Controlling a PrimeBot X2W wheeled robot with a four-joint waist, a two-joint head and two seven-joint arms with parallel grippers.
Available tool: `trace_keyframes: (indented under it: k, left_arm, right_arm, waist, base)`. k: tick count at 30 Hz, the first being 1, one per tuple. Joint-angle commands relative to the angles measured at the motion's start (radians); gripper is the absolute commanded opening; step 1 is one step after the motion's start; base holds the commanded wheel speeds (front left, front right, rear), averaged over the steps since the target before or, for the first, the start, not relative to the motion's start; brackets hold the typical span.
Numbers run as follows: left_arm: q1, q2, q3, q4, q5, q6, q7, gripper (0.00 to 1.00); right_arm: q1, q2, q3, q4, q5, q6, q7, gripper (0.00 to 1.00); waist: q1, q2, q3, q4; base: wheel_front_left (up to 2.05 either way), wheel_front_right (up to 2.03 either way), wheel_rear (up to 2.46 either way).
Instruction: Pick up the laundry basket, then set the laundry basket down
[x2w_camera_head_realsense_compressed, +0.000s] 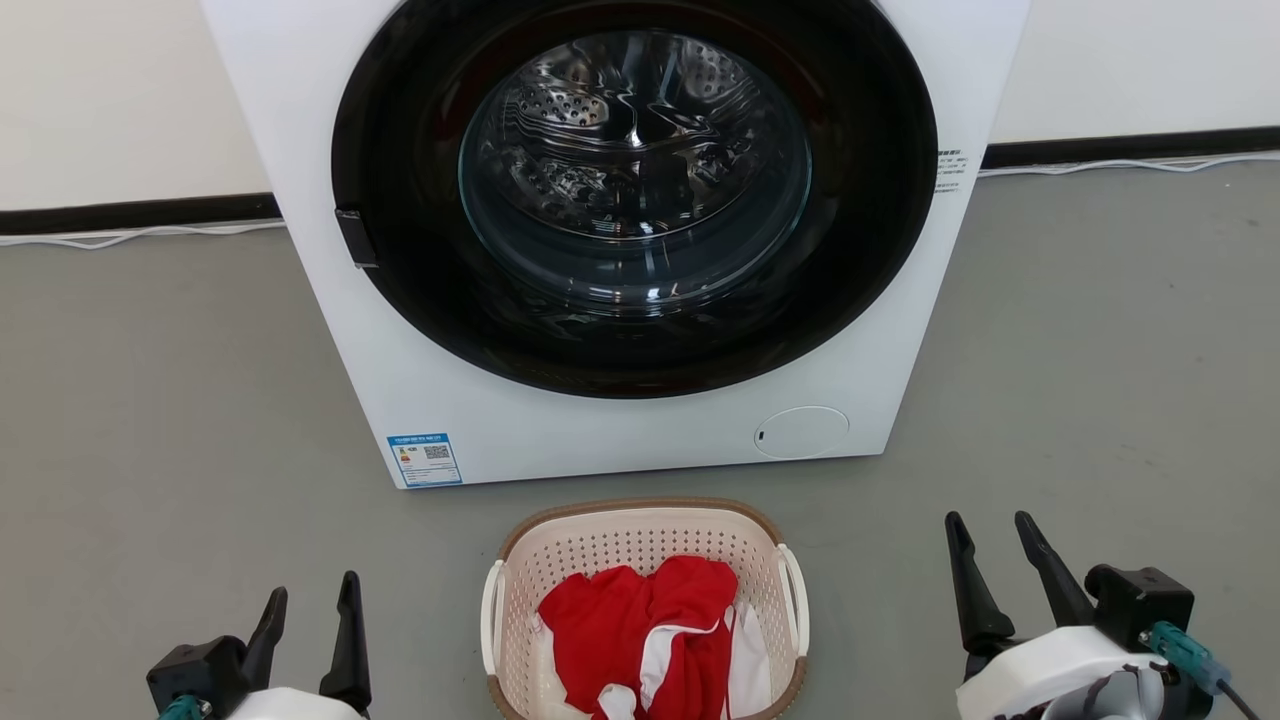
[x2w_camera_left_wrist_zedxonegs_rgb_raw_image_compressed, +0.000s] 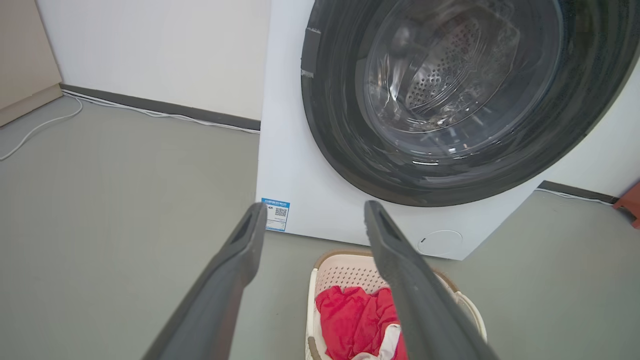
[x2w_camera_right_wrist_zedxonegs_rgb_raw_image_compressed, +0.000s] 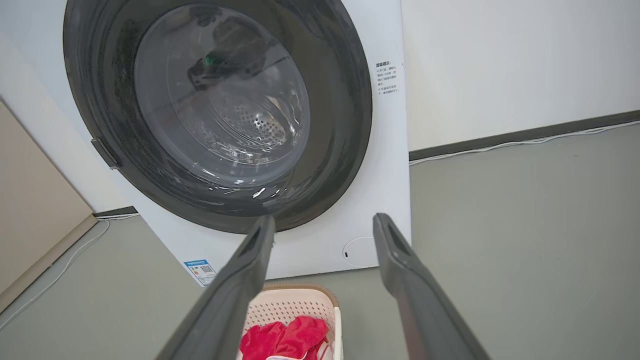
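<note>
Laundry basket (x2w_camera_head_realsense_compressed: 640, 506) on the floor just before the washing machine (x2w_camera_head_realsense_compressed: 560, 430), cloth (x2w_camera_head_realsense_compressed: 640, 620) inside. Left pincer (x2w_camera_head_realsense_compressed: 314, 585) and right pincer (x2w_camera_head_realsense_compressed: 988, 518) spread, empty, flanking it. Probably light, stiff plastic; grip by the loop handles (x2w_camera_head_realsense_compressed: 797, 600).

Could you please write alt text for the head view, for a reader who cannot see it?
A cream laundry basket holding red and white clothes sits on the grey floor before a white front-loading washing machine. The left gripper and right gripper, both open, flank it, touching nothing.
</note>
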Motion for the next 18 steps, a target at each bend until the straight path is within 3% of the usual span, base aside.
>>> trace_keyframes:
  k: [1,18]
  left_arm:
    - [-0.027,0.011,0.031,-0.02,0.035,-0.001,-0.015,1.0]
    - [-0.031,0.012,0.056,0.005,0.21,-0.011,-0.057,1.0]
  right_arm:
    - [-0.026,-0.002,0.016,-0.015,-0.033,0.006,-0.022,1.0]
    - [-0.032,0.006,0.013,0.007,-0.205,0.007,-0.064,1.0]
  waist:
    - [0.0,0.0,0.0,0.0]
    - [0.0,0.0,0.002,-0.01]
  base:
    - [0.0,0.0,0.0]
    - [0.0,0.0,0.0]
